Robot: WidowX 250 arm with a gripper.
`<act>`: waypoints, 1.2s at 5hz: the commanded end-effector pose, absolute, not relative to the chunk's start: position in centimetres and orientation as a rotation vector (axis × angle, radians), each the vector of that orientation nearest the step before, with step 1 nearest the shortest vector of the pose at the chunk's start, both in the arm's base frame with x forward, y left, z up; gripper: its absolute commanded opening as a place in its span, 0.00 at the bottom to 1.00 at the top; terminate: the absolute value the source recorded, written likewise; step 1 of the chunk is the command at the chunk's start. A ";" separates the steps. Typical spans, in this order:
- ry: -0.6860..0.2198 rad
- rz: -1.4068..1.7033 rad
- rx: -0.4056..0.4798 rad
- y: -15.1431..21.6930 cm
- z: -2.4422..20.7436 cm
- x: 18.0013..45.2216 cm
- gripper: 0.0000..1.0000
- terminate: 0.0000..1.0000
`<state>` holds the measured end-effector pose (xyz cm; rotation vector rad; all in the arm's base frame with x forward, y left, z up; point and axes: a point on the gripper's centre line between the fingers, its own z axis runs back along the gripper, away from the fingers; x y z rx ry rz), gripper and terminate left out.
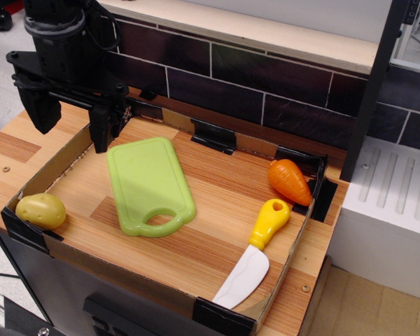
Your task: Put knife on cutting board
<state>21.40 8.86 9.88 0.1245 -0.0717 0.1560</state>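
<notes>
Knife [255, 250] lies well apart from claw [73, 120].

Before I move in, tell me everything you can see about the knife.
The knife is a plastic-looking toy with a bulbous yellow handle, a hole near its far end, and a white blade with a wavy edge. It lies flat on the wooden tray floor by the right wall, handle pointing toward the orange carrot, blade tip toward the near right corner. Handle and carrot look close; contact is unclear. It sits apart from the green cutting board, and the gripper is far from it at the back left.
</notes>
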 end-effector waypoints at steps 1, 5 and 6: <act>-0.072 0.156 0.124 8.9 9.9 21.4 1.00 0.00; -0.246 0.198 0.038 -3.4 6.5 28.3 1.00 0.00; -0.226 0.192 0.008 -5.3 5.8 28.2 1.00 0.00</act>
